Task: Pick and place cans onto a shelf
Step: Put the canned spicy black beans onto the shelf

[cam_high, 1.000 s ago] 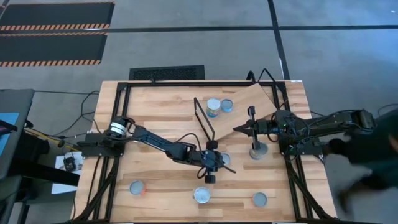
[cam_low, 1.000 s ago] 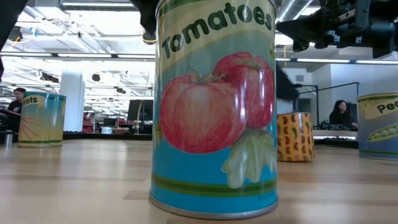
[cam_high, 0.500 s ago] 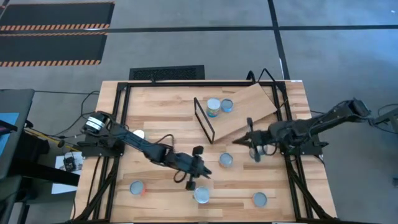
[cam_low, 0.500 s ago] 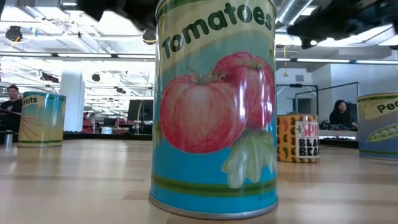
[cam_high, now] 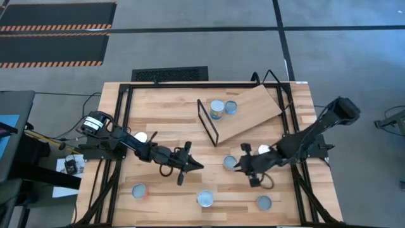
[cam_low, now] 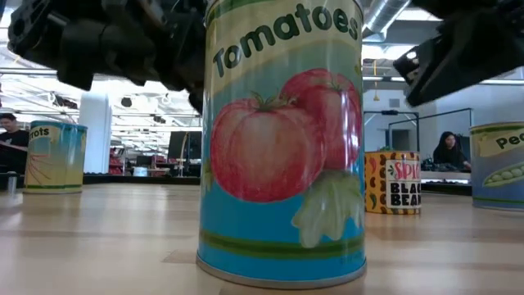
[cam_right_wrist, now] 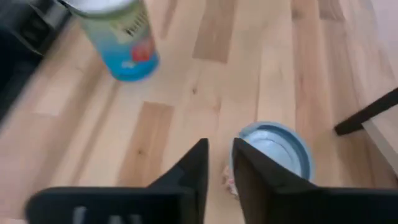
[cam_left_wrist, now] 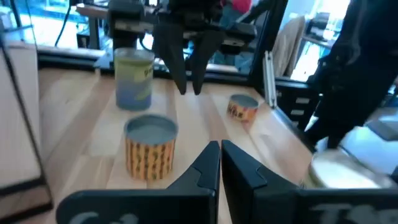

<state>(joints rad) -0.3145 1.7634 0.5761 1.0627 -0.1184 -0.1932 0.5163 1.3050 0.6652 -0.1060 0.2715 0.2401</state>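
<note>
A can with a yellow and black label [cam_high: 230, 163] [cam_left_wrist: 151, 146] stands on the plank table near the middle. My left gripper [cam_high: 193, 166] [cam_left_wrist: 219, 155] is shut, pointing at this can from its left with a gap between. My right gripper [cam_high: 239, 166] [cam_right_wrist: 218, 168] is open and slants down just right of the can [cam_right_wrist: 272, 152]; its fingers [cam_left_wrist: 186, 68] hang clear of it. Two cans [cam_high: 217, 109] [cam_high: 231, 107] stand on the shelf [cam_high: 253, 111], a light board with a black wire end [cam_high: 207, 123].
Three more cans stand near the front edge: a tomato can [cam_high: 205, 199] [cam_low: 282, 139] between two short cans with orange labels. A black frame [cam_high: 126, 88] runs round the table. People sit in the room beyond.
My left gripper has drawn back from the middle can toward the table's left, levelled out and shut. My right gripper has swung from beside the shelf toward the near edge, tipping down beside that can. The can stands where it was.
</note>
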